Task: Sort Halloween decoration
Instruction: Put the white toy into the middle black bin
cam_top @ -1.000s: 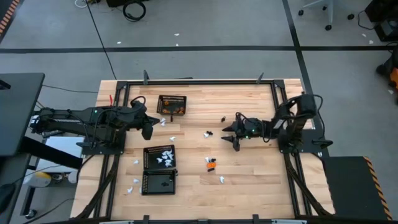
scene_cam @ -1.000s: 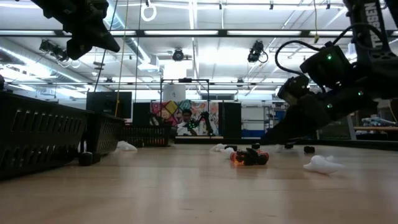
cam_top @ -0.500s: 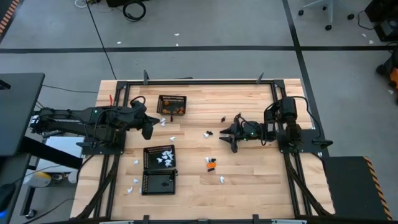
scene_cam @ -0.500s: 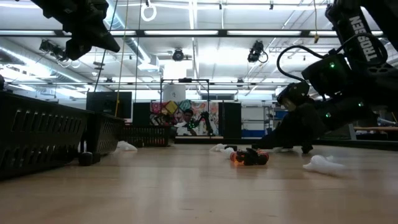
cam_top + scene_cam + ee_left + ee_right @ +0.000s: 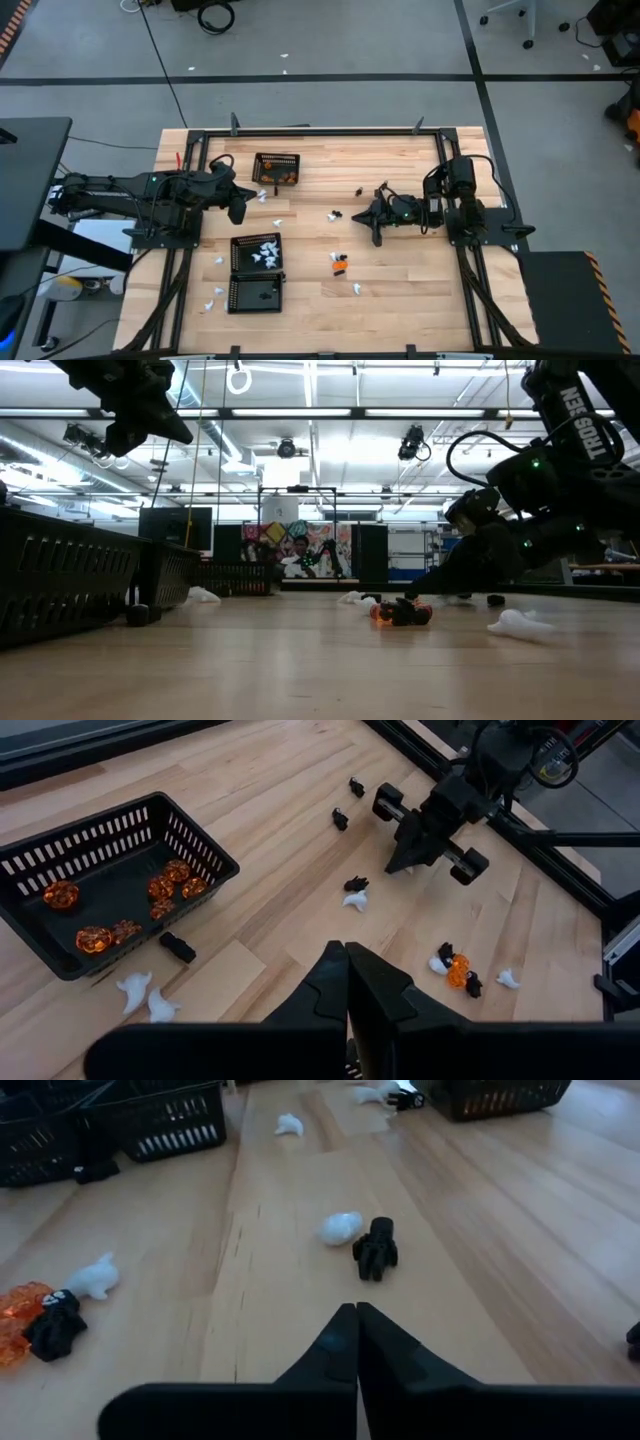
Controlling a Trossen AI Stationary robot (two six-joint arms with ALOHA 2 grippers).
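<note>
The pale wooden plank table (image 5: 400, 290) fills the middle of the high view, with a black metal frame (image 5: 320, 131) around it.

The left arm (image 5: 130, 192) reaches in from the table's left edge. Its left gripper (image 5: 240, 208) hangs above the boards, just left of the black rectangular mesh basket holding orange pieces (image 5: 277, 168). The two dark fingers are pressed together with nothing between them, as the left wrist view shows.

The right arm (image 5: 455, 195) stands at the table's right edge, folded low. Its right gripper (image 5: 375, 222) is down at the table surface, right of the table's centre. The fingers are clenched tip to tip, and the right wrist view shows nothing held between them. Just ahead of those tips lie a small black toy piece (image 5: 376, 1247) and a small white toy piece (image 5: 341, 1228), side by side and apart from the fingers.

Two more black mesh baskets sit in the table's near-left part: one holding white pieces (image 5: 256, 252) and, just nearer than it, one holding a black piece (image 5: 254, 294).

Near the table's centre, nearer than the right gripper, a small cluster of an orange rounded piece with black pieces (image 5: 340, 264) lies on the boards, with a white piece (image 5: 356, 289) just beyond it toward the near edge. More white pieces (image 5: 222, 294) lie loose to the left of the two near baskets. Two black pieces (image 5: 347, 804) lie toward the table's far side, past the right gripper.
</note>
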